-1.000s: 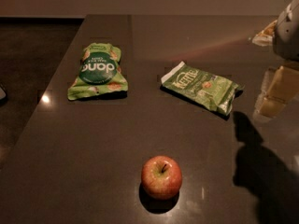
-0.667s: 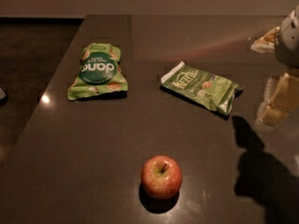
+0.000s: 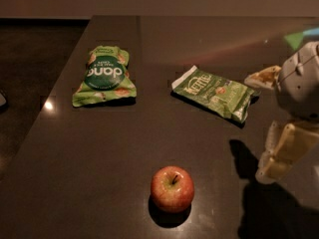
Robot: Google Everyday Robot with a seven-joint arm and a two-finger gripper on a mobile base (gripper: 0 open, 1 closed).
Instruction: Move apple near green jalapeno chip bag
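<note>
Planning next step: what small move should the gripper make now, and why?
Probably bring the gripper across and down toward the apple: it hangs at the view's right, clear of it, and the apple lies apart from the green jalapeno chip bag.

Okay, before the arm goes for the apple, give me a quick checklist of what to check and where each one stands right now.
1. The apple in view, stem up, nothing on it: ok.
2. The Kettle bag in view, lying flat: ok.
3. Room on the table beside the Kettle bag: ok.
4. The gripper over the apple: not ok; it is at the right edge, right of the apple.
5. The gripper empty: ok.
6. The dang pouch out of the way: ok, far left.
</note>
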